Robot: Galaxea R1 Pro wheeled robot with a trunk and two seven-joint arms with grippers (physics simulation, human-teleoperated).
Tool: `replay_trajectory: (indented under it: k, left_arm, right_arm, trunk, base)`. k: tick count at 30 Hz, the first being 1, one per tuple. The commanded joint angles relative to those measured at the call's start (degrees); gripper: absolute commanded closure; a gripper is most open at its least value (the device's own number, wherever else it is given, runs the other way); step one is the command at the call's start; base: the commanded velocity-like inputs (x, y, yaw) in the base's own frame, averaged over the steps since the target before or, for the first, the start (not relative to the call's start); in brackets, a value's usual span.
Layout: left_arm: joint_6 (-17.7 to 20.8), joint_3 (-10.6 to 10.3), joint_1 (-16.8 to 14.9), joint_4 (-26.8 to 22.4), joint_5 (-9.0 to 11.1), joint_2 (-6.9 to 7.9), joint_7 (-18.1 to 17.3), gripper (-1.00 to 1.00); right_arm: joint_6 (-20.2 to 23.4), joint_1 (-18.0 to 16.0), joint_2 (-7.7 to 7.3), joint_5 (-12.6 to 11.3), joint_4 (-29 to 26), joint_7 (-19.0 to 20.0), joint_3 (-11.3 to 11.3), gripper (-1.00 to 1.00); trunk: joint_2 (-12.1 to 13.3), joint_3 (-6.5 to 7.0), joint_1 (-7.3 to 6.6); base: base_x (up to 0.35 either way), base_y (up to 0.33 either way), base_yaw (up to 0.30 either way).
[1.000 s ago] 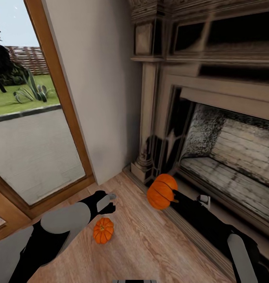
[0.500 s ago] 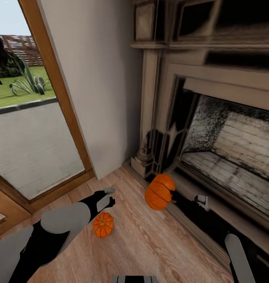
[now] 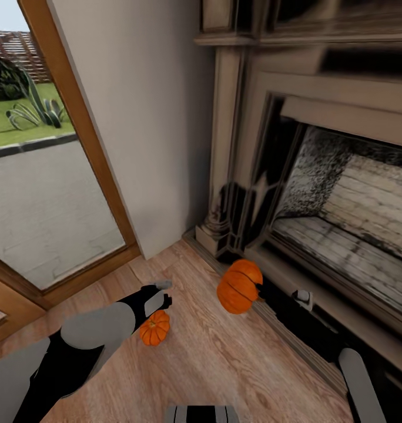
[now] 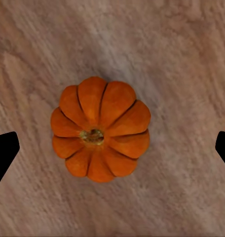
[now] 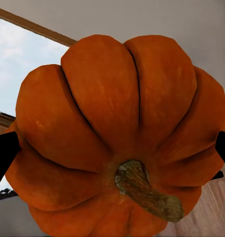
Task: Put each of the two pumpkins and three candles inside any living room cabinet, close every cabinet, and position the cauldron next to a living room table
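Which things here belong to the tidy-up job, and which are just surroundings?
Job:
- held pumpkin, clamped in the right tool
- floor pumpkin, below the open left tool

Surroundings:
- fireplace
- glass door
- wooden floor

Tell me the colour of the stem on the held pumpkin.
Brownish-green stem, seen best in the right wrist view.

2 pumpkins: 1 on floor (image 3: 154,328), 1 held up (image 3: 240,286). 2 arms, 1 fireplace (image 3: 342,194).
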Motion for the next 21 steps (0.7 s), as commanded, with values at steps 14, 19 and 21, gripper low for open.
replay_trajectory:
  k: [14, 19, 21]
  left_arm:
    - [0.08, -0.46, -0.05, -0.07, 0.30, -0.02, 0.27, -1.00]
    - [0.08, -0.46, -0.05, -0.07, 0.30, 0.00, 0.27, -1.00]
    - [0.08, -0.46, -0.05, -0.07, 0.30, 0.00, 0.27, -1.00]
  right_arm:
    - [0.64, -0.03, -3.91, -6.20, -0.07, -0.01, 0.01, 1.00]
    - [0.63, -0.03, -3.94, -6.16, -0.07, -0.11, 0.01, 1.00]
    - [0.62, -0.03, -3.94, -6.20, -0.07, -0.16, 0.01, 1.00]
  trunk:
    - [-0.21, -3.15, 0.35]
    - [-0.28, -4.26, 0.47]
    - [-0.30, -4.70, 0.53]
  base:
    - [0.000, 0.000, 0.000]
    - [0.000, 0.000, 0.000]
    - [0.000, 0.000, 0.000]
